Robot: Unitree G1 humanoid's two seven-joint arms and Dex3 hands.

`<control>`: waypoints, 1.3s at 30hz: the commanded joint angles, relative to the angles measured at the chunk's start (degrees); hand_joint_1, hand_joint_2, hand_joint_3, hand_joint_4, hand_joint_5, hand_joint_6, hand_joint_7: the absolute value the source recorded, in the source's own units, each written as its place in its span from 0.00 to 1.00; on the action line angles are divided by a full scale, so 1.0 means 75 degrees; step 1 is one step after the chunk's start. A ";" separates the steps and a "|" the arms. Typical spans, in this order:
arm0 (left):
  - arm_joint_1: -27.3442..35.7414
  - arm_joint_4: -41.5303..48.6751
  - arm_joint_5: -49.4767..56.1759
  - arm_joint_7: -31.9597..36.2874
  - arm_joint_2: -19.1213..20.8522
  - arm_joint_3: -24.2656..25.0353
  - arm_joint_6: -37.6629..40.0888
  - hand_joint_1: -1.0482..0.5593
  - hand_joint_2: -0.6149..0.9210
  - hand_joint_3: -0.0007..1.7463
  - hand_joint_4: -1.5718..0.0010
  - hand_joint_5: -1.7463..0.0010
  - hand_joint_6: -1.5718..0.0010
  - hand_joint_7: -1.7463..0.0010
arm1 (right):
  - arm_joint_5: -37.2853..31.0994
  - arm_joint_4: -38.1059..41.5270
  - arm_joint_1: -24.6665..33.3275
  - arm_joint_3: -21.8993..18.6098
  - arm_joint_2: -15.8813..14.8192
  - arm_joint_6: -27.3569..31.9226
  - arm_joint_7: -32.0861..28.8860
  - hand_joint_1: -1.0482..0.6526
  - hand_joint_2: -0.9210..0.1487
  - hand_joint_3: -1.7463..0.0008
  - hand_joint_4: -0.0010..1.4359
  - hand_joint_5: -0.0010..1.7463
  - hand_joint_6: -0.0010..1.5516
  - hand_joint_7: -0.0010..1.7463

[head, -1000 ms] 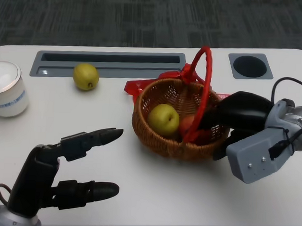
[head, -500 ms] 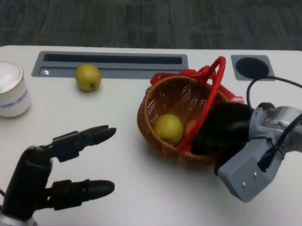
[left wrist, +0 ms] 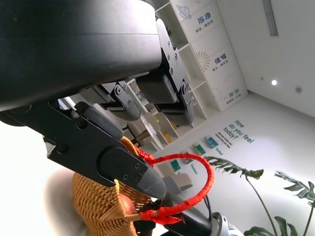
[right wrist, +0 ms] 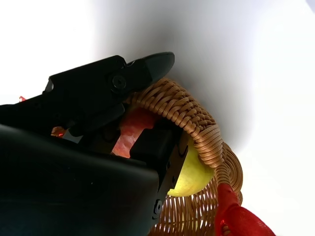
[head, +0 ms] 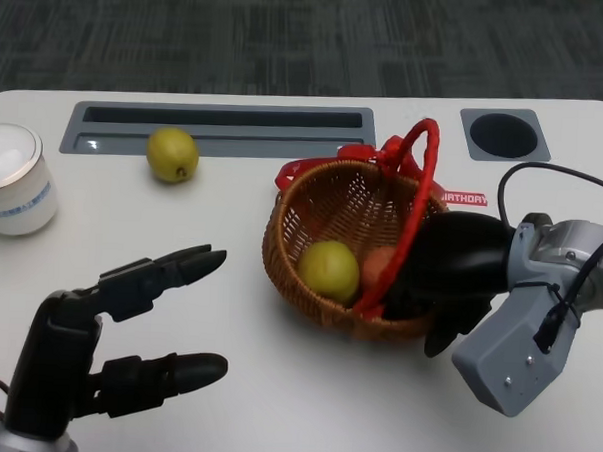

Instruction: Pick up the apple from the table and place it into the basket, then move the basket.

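Note:
The brown wicker basket [head: 287, 220] with a red handle [head: 419, 196] stands right of the table's middle, tipped a little toward the front. A red apple [head: 379, 266] lies in it beside a yellow-green fruit [head: 329, 270]. My right hand [head: 462, 259] grips the basket's right rim, with fingers inside and thumb outside. The right wrist view shows the rim [right wrist: 199, 120] between my fingers [right wrist: 110, 88], the apple [right wrist: 129, 132] just behind them. My left hand [head: 126, 343] hovers at the front left with fingers apart, holding nothing. The left wrist view shows the basket [left wrist: 96, 199] beyond its fingertips [left wrist: 125, 169].
A second yellow-green fruit [head: 173, 153] lies at the back left, in front of a long grey recess [head: 221, 117]. A white lidded cup [head: 13, 181] stands at the far left. A round hole [head: 504, 136] is at the back right. A red label [head: 463, 200] lies behind the basket.
My right hand has pulled the basket a little toward the front and tipped it; the fruit rolled to the near side and the handle swung. My left hand has barely moved.

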 commanded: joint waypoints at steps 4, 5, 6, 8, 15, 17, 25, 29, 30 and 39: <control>-0.0119 0.0066 0.0033 0.0187 0.0062 0.0143 -0.0227 0.29 0.90 0.00 0.49 0.99 0.46 1.00 | 0.0452 0.0236 0.0176 -0.0527 0.0217 -0.0001 0.0230 0.41 0.00 0.97 0.68 0.49 0.68 0.00; -0.0127 0.0067 0.0032 0.0195 0.0065 0.0154 -0.0249 0.29 0.90 0.00 0.49 0.99 0.46 1.00 | 0.0525 0.0292 0.0172 -0.0625 0.0245 0.0085 0.0259 0.40 0.00 0.96 0.67 0.52 0.68 0.00; -0.0124 0.0052 0.0025 0.0201 0.0069 0.0164 -0.0264 0.29 0.90 0.00 0.49 0.99 0.46 1.00 | 0.0582 0.0345 0.0165 -0.0710 0.0274 0.0193 0.0299 0.40 0.00 0.96 0.67 0.52 0.68 0.00; -0.0088 -0.0003 0.0001 0.0211 0.0084 0.0192 -0.0284 0.28 0.90 0.00 0.49 0.99 0.46 1.00 | 0.0670 0.0442 0.0142 -0.0852 0.0330 0.0458 0.0437 0.41 0.00 0.96 0.68 0.48 0.68 0.00; 0.0199 -0.0375 -0.0057 0.0219 0.0107 0.0321 -0.0168 0.28 0.89 0.00 0.49 0.99 0.46 1.00 | 0.0696 0.0734 0.0078 -0.1127 0.0371 0.1432 0.0562 0.42 0.00 0.98 0.74 0.32 0.69 0.00; 0.0307 -0.0492 -0.0077 0.0196 0.0131 0.0340 -0.0130 0.28 0.89 0.00 0.49 0.99 0.46 1.00 | 0.0648 0.0817 0.0070 -0.1165 0.0351 0.1754 0.0437 0.42 0.00 0.98 0.73 0.31 0.68 0.00; 0.0821 -0.0866 -0.0248 0.0172 0.0168 0.0415 -0.0172 0.30 0.88 0.00 0.48 0.99 0.46 1.00 | 0.0528 0.1061 0.0058 -0.1218 0.0333 0.3151 0.0024 0.42 0.00 0.99 0.73 0.24 0.68 0.00; 0.1157 -0.1046 -0.0309 0.0188 0.0151 0.0489 -0.0225 0.29 0.88 0.00 0.48 0.99 0.45 1.00 | 0.0486 0.1113 0.0050 -0.1199 0.0352 0.3657 -0.0041 0.44 0.00 0.99 0.75 0.17 0.66 0.00; 0.1254 -0.1106 -0.0315 0.0192 0.0142 0.0511 -0.0227 0.29 0.87 0.00 0.48 0.99 0.45 1.00 | 0.0475 0.1121 0.0044 -0.1197 0.0354 0.3758 -0.0077 0.45 0.00 0.99 0.76 0.16 0.66 0.00; 0.2158 -0.1455 -0.0707 0.0081 0.0241 0.0645 -0.0472 0.28 0.88 0.00 0.48 1.00 0.45 1.00 | 0.0783 0.1224 -0.0138 -0.1766 0.0371 0.4794 0.0016 0.45 0.03 1.00 0.76 0.10 0.68 0.01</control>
